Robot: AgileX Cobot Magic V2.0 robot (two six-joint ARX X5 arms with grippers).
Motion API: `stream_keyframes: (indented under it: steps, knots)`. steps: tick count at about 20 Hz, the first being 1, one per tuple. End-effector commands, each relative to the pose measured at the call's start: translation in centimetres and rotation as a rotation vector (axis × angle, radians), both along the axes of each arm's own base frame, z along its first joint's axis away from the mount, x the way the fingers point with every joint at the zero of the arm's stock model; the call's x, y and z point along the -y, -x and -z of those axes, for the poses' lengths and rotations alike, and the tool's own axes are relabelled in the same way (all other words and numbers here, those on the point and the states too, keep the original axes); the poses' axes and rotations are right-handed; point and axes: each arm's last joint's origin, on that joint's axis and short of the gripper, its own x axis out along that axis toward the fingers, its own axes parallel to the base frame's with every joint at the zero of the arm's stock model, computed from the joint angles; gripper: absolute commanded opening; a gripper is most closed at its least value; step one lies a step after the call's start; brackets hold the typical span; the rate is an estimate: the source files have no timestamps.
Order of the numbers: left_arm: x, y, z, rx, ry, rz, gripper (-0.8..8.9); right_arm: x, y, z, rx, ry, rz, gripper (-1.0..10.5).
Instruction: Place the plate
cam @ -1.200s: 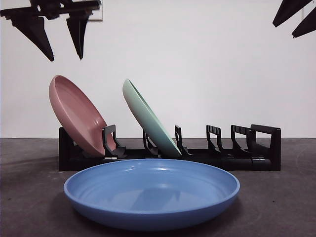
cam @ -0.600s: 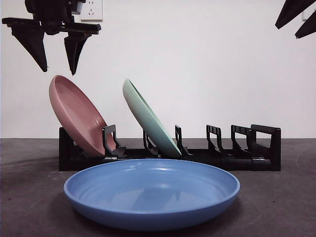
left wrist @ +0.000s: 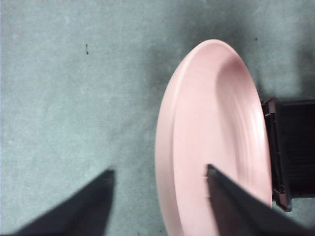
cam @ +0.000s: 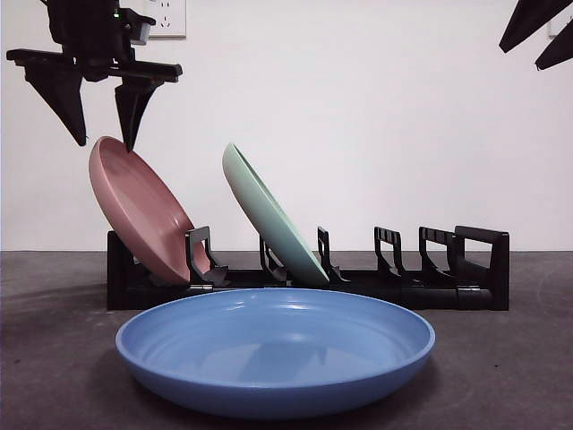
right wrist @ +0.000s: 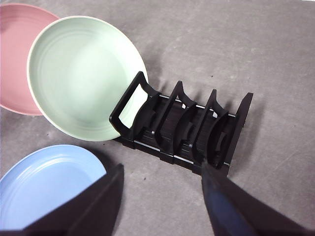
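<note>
1. Pink plate [cam: 139,210] leans in the end slot of the black rack [cam: 466,269], its rim tilted away from the rack's open slots; the green plate [cam: 269,215] leans the same way two dividers further along the rack.

2. Blue plate [cam: 275,349] lies flat on the grey table [cam: 519,358], in front of the rack and apart from it. It is the only plate not yet racked, so I judge it to be the one the task means.

3. Over the last second the left gripper [cam: 100,121] has come down from high above the rack's pink end to just over the pink plate's top rim. Its jaws stand apart and hold nothing; in the left wrist view [left wrist: 160,196] one jaw sits outside the plate's back and the other over its hollow, straddling the rim.

4. The plates and rack have not shifted in that time.

5. The right gripper [right wrist: 162,196] waits high above the rack's other end, jaws spread and empty, looking down on the rack's free slots.

6. That descent suggests the left arm is about to pinch the pink plate's rim, perhaps to lift or straighten it, rather than go for the blue plate. Either way the blue plate remains unplaced.
</note>
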Motion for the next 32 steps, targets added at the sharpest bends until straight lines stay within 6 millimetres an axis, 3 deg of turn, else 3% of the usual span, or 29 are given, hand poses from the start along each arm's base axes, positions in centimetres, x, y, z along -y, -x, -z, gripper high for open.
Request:
stream_keyframes:
  steps: [1,5,11,16,23,32]
  knots:
    - [0.3,-0.6,0.0,0.006,-0.004,0.010,1.17,-0.1,-0.2,0.0,0.005,-0.001,0.001,2.5]
    - [0.3,-0.6,0.0,0.006,-0.004,0.010,0.19,-0.1,-0.1,0.0,0.003,-0.001,0.002,2.5]
    - [0.4,-0.6,-0.9,0.026,0.001,0.011,0.18,-0.1,-0.1,0.0,-0.001,0.000,0.002,2.5]
    - [0.2,-0.3,-3.9,0.088,-0.024,0.015,0.17,-0.1,-0.1,0.0,-0.001,0.000,0.001,2.5]
    - [-1.1,1.6,-9.3,0.162,-0.156,-0.042,0.16,-0.1,-0.1,0.0,-0.001,0.000,0.002,2.5]
    - [-1.9,3.6,-11.2,0.163,-0.159,-0.046,0.16,-0.1,-0.1,0.0,-0.001,0.000,0.001,2.5]
